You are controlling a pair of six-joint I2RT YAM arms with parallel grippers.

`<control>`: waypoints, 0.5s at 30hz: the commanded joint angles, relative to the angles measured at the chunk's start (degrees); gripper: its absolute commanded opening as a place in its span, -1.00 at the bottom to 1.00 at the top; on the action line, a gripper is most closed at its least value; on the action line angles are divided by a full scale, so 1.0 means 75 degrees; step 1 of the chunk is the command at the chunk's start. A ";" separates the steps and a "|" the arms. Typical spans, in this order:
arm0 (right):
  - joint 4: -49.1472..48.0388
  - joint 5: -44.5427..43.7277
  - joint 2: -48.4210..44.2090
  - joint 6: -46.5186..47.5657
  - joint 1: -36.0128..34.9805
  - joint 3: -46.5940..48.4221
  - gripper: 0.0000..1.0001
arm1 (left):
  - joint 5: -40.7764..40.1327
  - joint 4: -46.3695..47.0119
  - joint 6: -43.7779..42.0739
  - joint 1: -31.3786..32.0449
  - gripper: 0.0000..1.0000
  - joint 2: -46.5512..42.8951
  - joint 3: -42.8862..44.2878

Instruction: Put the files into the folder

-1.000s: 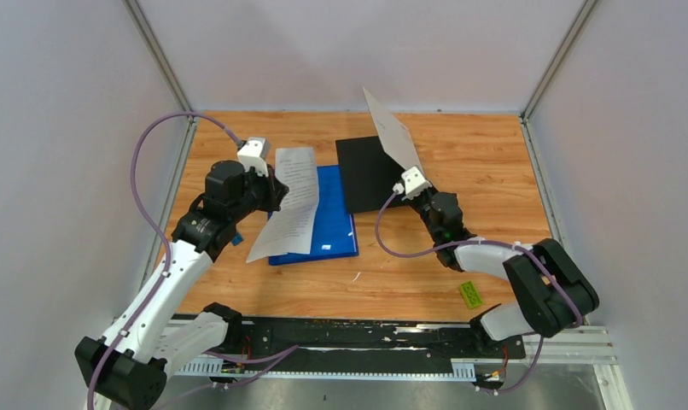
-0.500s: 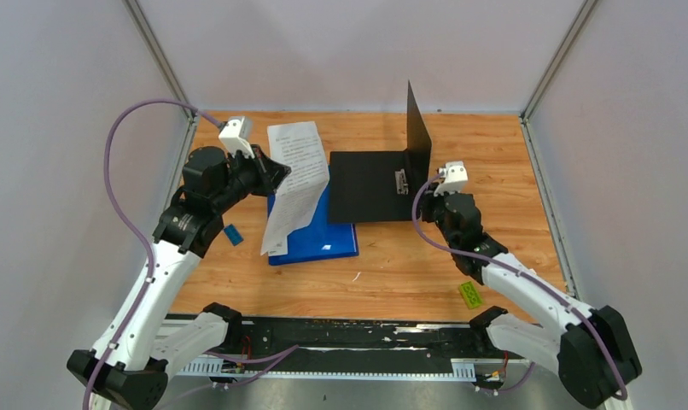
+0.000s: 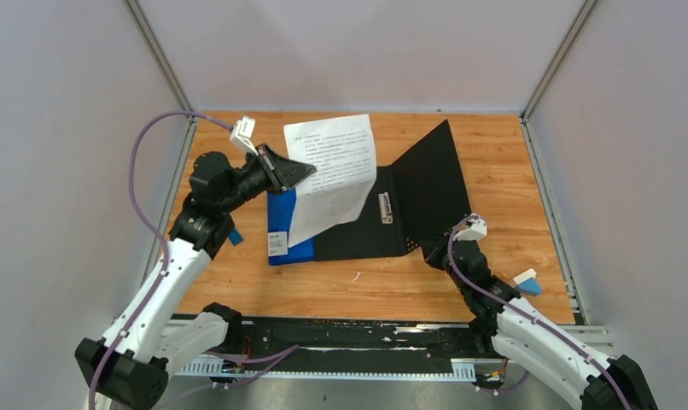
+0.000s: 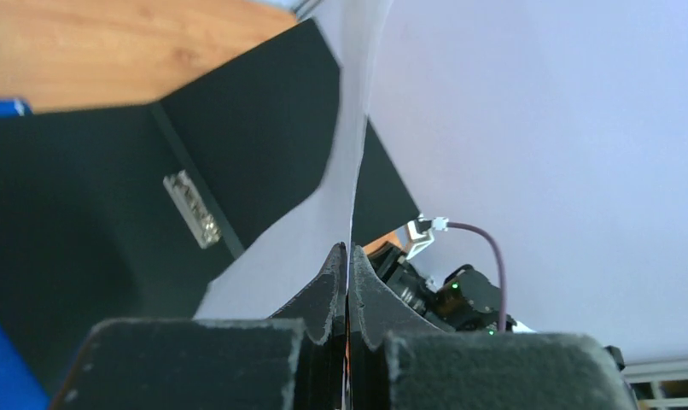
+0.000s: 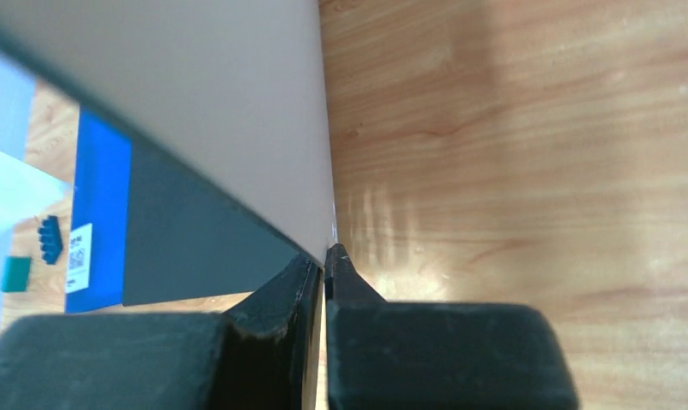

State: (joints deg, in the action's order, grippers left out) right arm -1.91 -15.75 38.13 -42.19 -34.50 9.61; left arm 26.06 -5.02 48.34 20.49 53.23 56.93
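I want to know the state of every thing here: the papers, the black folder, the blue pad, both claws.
files: in the air, bent, above the folder.
black folder: open, cover tilted up.
blue pad: flat, partly under the black folder.
left claw: shut on the files.
right claw: shut on the black folder's cover corner.

Matt folder (image 3: 426, 184), paper files (image 3: 332, 162), wood table (image 3: 503, 162)

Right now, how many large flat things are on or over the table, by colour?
White: 1, the printed sheet in the left fingers; a second behind it cannot be told.
Black: 1, the open folder.
Blue: 1, a flat board.
Total: 3.
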 commanded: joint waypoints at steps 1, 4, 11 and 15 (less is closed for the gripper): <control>0.0648 -0.0134 -0.0470 -0.1734 -0.0096 -0.0363 -1.00 | 0.0141 0.1131 0.0944 -0.0037 -1.00 0.0590 -0.0801; 0.1048 -0.0333 -0.0673 -0.1808 -0.0093 -0.0356 -1.00 | -0.0002 0.1432 0.0825 -0.0037 -1.00 0.1236 -0.1078; 0.2368 -0.0818 -0.0772 -0.2564 -0.0097 -0.0031 -0.29 | -0.0425 0.1405 -0.0211 -0.0027 -1.00 0.3096 -0.0820; 0.3169 -0.1011 -0.0924 -0.2872 -0.0098 0.0335 -0.16 | -0.0607 0.1523 -0.0447 -0.0024 -1.00 0.3931 -0.0675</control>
State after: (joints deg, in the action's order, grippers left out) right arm 13.54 -20.38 32.47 -59.64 -34.85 8.05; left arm 23.59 2.98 48.82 20.49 78.74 48.97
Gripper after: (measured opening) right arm 0.409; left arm 0.006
